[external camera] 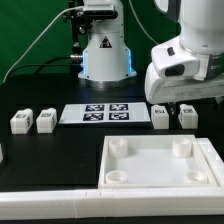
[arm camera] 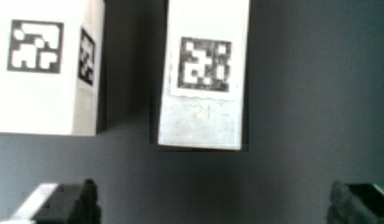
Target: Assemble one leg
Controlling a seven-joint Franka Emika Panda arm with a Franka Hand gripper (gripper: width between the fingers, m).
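Four small white legs with tags lie on the black table. Two lie at the exterior view's right (external camera: 160, 116) (external camera: 187, 116), and two at its left (external camera: 20, 122) (external camera: 46, 121). My gripper (external camera: 177, 106) hangs just above the right pair. In the wrist view one leg (arm camera: 210, 80) lies ahead of the gap between my fingers, and a second leg (arm camera: 47, 70) lies beside it. My gripper (arm camera: 210, 206) is open and empty, with its fingertips (arm camera: 64, 203) wide apart and touching nothing. The big white slab (external camera: 160, 165) with round corner sockets lies at the front.
The marker board (external camera: 97, 113) lies flat between the two pairs of legs. A white robot base with cables (external camera: 104, 50) stands behind it. A white rail (external camera: 50, 205) runs along the table's front edge.
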